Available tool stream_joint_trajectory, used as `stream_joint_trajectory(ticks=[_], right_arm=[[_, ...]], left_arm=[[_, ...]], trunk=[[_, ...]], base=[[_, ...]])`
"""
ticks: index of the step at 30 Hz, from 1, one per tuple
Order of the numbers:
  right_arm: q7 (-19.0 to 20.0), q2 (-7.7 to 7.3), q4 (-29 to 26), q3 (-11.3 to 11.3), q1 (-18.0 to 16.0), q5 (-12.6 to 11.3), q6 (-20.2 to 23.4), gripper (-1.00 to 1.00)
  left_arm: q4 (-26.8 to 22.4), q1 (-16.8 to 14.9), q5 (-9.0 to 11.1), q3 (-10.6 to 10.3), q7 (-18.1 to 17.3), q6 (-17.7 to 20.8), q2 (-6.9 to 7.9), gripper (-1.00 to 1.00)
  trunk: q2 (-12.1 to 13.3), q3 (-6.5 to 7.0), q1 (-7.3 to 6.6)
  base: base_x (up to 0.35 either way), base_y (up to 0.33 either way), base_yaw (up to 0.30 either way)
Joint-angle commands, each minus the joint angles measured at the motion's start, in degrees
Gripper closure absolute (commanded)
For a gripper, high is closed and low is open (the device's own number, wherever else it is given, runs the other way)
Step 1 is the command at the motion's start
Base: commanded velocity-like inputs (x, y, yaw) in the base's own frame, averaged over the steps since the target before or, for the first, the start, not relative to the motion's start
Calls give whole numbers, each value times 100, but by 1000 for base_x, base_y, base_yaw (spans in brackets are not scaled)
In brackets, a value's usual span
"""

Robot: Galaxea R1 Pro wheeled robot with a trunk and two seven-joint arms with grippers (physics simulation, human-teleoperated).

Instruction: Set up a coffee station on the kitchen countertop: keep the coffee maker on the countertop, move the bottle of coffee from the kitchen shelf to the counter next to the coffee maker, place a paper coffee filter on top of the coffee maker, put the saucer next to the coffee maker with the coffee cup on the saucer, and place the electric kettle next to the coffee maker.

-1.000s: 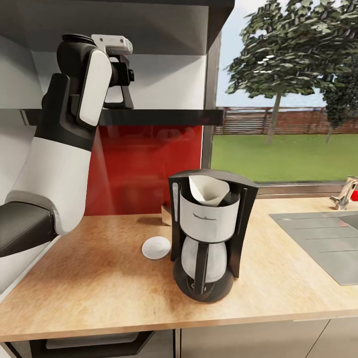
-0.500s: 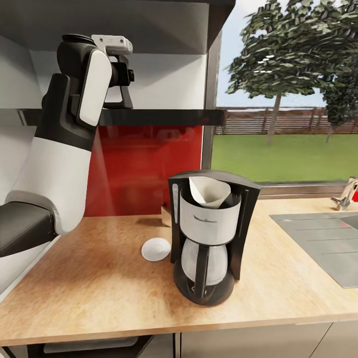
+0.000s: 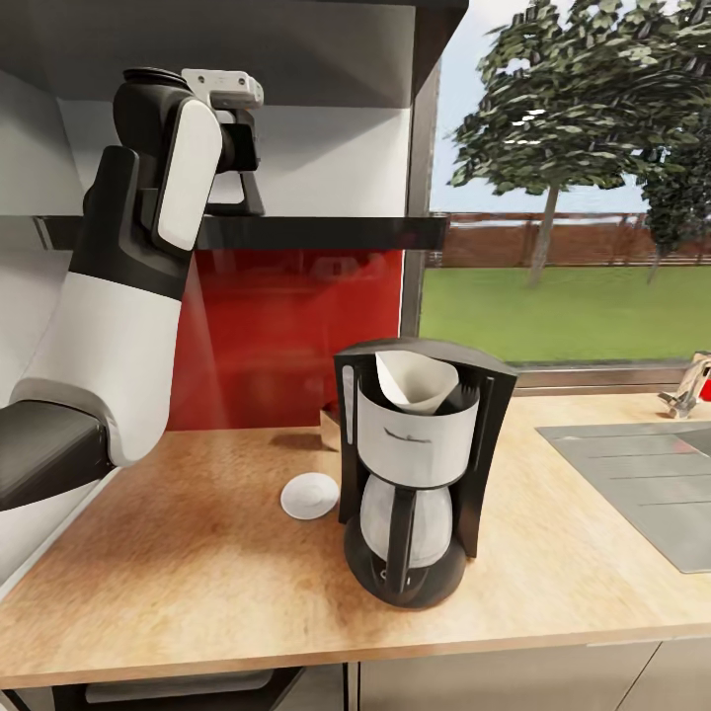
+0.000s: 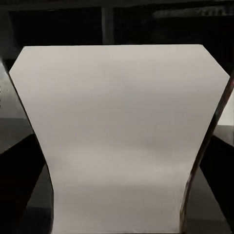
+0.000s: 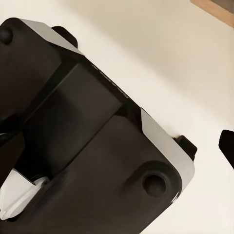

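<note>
Left arm: I have it raised to the kitchen shelf [image 3: 326, 233]; the left gripper [image 3: 237, 193] sits on the shelf level, above the red backsplash [image 3: 286, 326].
Left gripper state: I cannot tell whether it is open or closed; in the left wrist view a pale, flared shape [image 4: 122, 141] stands close between the dark fingers [image 4: 214, 161], and I cannot say what it is.
Right gripper state: I cannot tell; the right wrist view looks onto a dark robot part [image 5: 87, 146] over a pale floor.
Coffee maker [image 3: 420, 464]: upright on the wooden table [image 3: 197, 573], left of the sink [image 3: 642, 484].
Paper coffee filter [image 3: 415, 380]: white cone seated in the top of the coffee maker.
Saucer [image 3: 310, 495]: flat on the table, just beside the coffee maker on its left.
</note>
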Motion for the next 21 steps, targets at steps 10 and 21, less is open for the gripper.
stream_joint_trajectory(ticks=[10,21], right_arm=[[26,7,-21,-47,-5,61,-38,-100],[26,7,-21,-47,-5,61,-39,-100]], left_arm=[[-17,-7,62,0,59,5,2,100],[-222,-7,62,24,64,6,-8,100]], trunk=[[-6,-8,1],[-6,-8,1]], base=[[0,0,0],[0,0,0]])
